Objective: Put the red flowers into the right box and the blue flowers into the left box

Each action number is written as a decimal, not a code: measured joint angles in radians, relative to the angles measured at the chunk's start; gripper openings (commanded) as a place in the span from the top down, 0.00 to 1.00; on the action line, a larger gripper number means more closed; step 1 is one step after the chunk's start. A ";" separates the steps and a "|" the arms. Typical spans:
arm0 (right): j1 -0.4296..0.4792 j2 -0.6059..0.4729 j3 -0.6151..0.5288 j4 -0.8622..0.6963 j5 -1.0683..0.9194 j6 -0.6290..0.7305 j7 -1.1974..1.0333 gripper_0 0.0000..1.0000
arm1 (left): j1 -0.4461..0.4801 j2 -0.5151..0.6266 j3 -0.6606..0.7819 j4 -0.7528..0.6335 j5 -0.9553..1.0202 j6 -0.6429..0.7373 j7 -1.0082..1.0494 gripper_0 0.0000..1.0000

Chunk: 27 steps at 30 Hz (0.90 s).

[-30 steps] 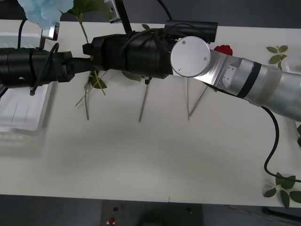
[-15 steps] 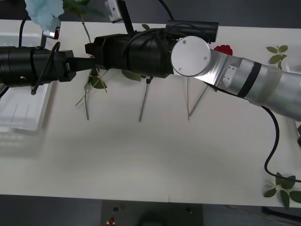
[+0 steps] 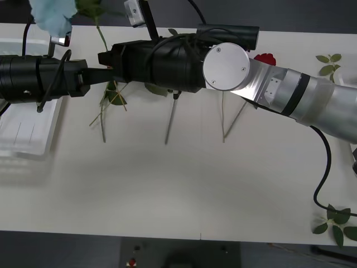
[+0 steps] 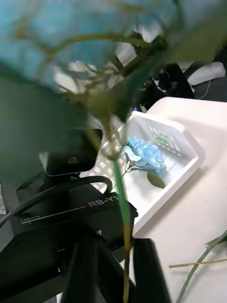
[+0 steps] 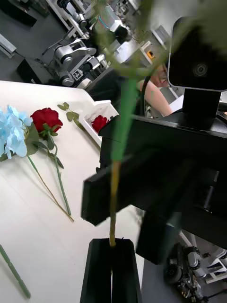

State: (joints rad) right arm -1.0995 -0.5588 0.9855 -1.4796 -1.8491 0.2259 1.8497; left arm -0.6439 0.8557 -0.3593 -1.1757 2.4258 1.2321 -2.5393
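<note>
A blue flower [image 3: 53, 14] is held up at the far left, its green stem [image 3: 101, 38] running down to where both arms meet. My left gripper [image 3: 110, 71] [image 5: 112, 244] is shut on the stem's lower end. My right gripper [image 3: 103, 58] [image 4: 116, 274] reaches across from the right; its black fingers stand apart on either side of the stem [image 4: 124, 222]. The left box [image 4: 189, 142] lies below with one blue flower [image 4: 144, 154] inside. A red flower [image 3: 265, 58] [image 5: 45, 118] lies on the table. The right box [image 5: 106, 108] holds a red bloom [image 5: 99, 123].
Several long stems [image 3: 172, 120] lie on the table under the right arm. Another blue flower [image 5: 12, 135] rests beside the red one. Loose green leaf sprigs lie at the far right [image 3: 329, 64] and the near right corner [image 3: 337, 220].
The raised blue flower has stayed about where it was. Both arms have stayed together at the stem and barely moved in the last half second.
</note>
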 measured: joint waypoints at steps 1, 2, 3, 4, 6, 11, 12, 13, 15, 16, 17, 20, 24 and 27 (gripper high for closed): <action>0.000 0.000 0.000 0.000 0.000 0.000 0.000 0.00 | 0.000 0.000 0.000 0.000 0.000 0.000 0.000 1.00; 0.000 0.000 0.000 0.000 0.000 0.000 0.000 0.00 | 0.000 0.000 0.000 0.000 0.000 0.000 0.000 1.00; 0.000 0.000 0.000 0.000 0.000 0.000 0.000 0.00 | 0.000 0.000 0.000 0.000 0.000 0.000 0.000 1.00; 0.000 0.000 0.000 0.000 0.000 0.000 0.000 0.00 | 0.000 0.000 0.000 0.000 0.000 0.000 0.000 1.00; 0.000 0.000 0.000 0.000 0.000 0.000 0.000 0.00 | 0.000 0.000 0.000 0.000 0.000 0.000 0.000 1.00; 0.000 0.000 0.000 0.000 0.000 0.000 0.000 0.00 | 0.000 0.000 0.000 0.000 0.000 0.000 -0.001 1.00; 0.000 0.000 0.000 0.000 0.000 0.000 0.000 0.00 | 0.000 0.000 0.000 0.000 0.000 0.000 -0.001 1.00; 0.000 0.000 0.000 0.000 0.000 0.000 0.000 0.00 | 0.000 0.000 0.000 0.000 0.000 0.000 -0.001 1.00; 0.000 0.000 0.000 0.000 0.000 0.000 0.000 0.00 | 0.000 0.000 0.000 0.000 0.000 0.000 -0.001 1.00; 0.000 0.000 0.000 0.000 0.000 0.000 0.000 0.00 | 0.000 0.000 0.000 0.000 0.000 0.000 -0.001 1.00; 0.000 0.000 0.000 0.000 0.000 0.000 0.000 0.00 | 0.000 0.000 0.000 0.000 0.000 0.000 -0.001 1.00; 0.002 0.000 0.000 0.000 0.000 0.000 0.000 0.00 | 0.000 0.000 0.000 0.000 0.000 0.000 -0.001 1.00; 0.011 -0.002 -0.011 -0.001 0.000 0.001 0.000 0.00 | 0.000 0.001 0.000 0.000 0.000 0.000 -0.001 1.00; 0.023 -0.013 -0.060 -0.015 -0.027 0.036 0.000 0.00 | 0.000 0.004 0.000 0.000 0.000 0.000 -0.001 1.00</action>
State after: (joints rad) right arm -1.0770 -0.5718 0.9254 -1.4945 -1.8761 0.2615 1.8498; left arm -0.6439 0.8596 -0.3593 -1.1756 2.4258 1.2319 -2.5404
